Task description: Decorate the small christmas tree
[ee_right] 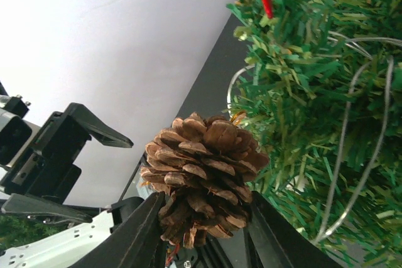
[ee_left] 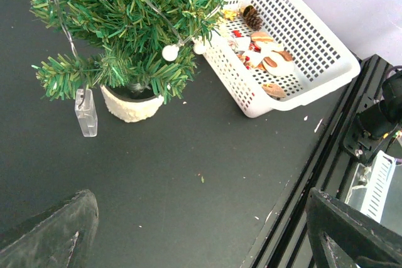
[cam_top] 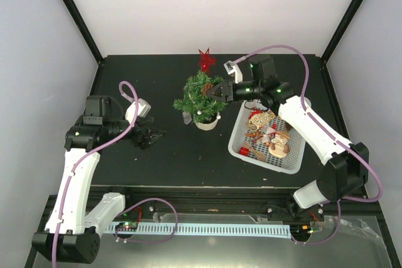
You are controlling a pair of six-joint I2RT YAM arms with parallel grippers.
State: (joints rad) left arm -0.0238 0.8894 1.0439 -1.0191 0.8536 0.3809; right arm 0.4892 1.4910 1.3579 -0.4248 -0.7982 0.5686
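**Q:** Left part of the worktop (cam_top: 157,167)?

**A:** Left tool (cam_top: 154,135), jaws spread wide, nothing between them, nothing touched. High over bare worktop, well apart from the tree. Pointed right, toward the pot.

**Q:** Middle?

**A:** Small christmas tree (cam_top: 201,95), upright in a white pot (cam_top: 206,123), toward the far middle of the worktop. Long axis vertical. Thin wire with white beads (ee_left: 170,53) draped through the branches. Clear plastic case (ee_left: 86,112) hanging from that wire, just left of the pot. Red star (cam_top: 205,59) at the tip. On the tree.

**Q:** Right of the tree?

**A:** Right tool (cam_top: 217,89), jaws partly closed and clamped on the lower half of a brown pine cone (ee_right: 204,177). Cone at the upper right foliage, touching or just beside the needles. Tree directly left of this tool, hence the right arm by far the nearer.

**Q:** Relation governing the coming move?

**A:** Probably a short push leftward, across the upright axis and into the branches, followed by release. Risk judged from so light a tree: tipping left, or the cone dropping out of sparse needles.

**Q:** Far right?

**A:** White basket (ee_left: 314,29), near and right of the right tool, with further ornaments inside.
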